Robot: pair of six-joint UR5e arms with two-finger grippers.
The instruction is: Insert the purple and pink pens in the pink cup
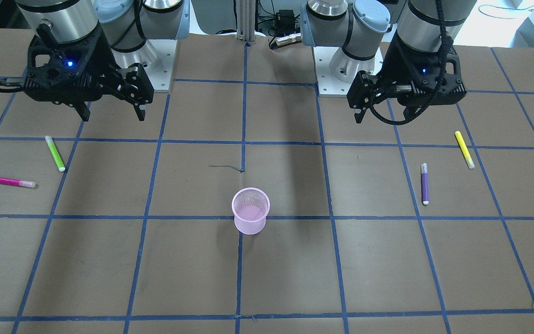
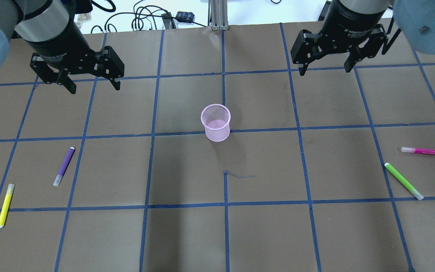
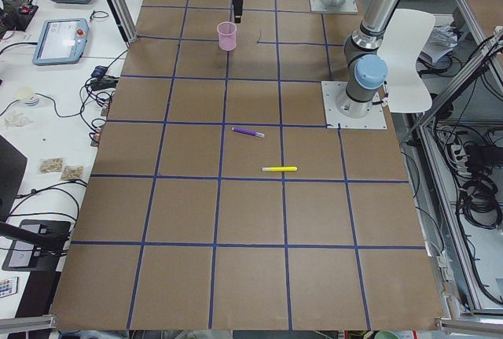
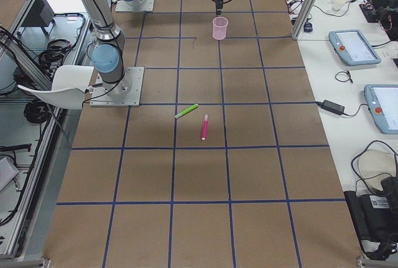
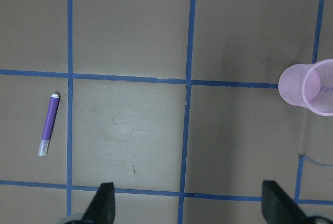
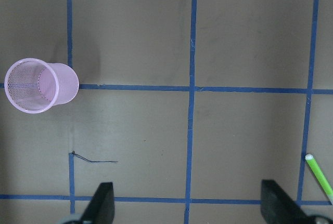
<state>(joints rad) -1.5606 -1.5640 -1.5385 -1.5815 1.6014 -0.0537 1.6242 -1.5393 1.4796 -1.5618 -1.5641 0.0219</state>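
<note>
The pink mesh cup (image 2: 216, 122) stands upright and empty at the table's middle; it also shows in the front view (image 1: 250, 211). The purple pen (image 2: 64, 166) lies flat on the robot's left side, also in the left wrist view (image 5: 49, 124). The pink pen (image 2: 424, 151) lies flat on the robot's right side, also in the front view (image 1: 9, 181). My left gripper (image 2: 93, 86) hangs open and empty above the table, farther from the robot's base than the purple pen. My right gripper (image 2: 325, 71) hangs open and empty, well away from the pink pen.
A green pen (image 2: 403, 181) lies just beside the pink pen, on the base side. A yellow pen (image 2: 5, 205) lies to the left of the purple pen, nearer the base. The brown table top carries a blue tape grid (image 2: 225, 132).
</note>
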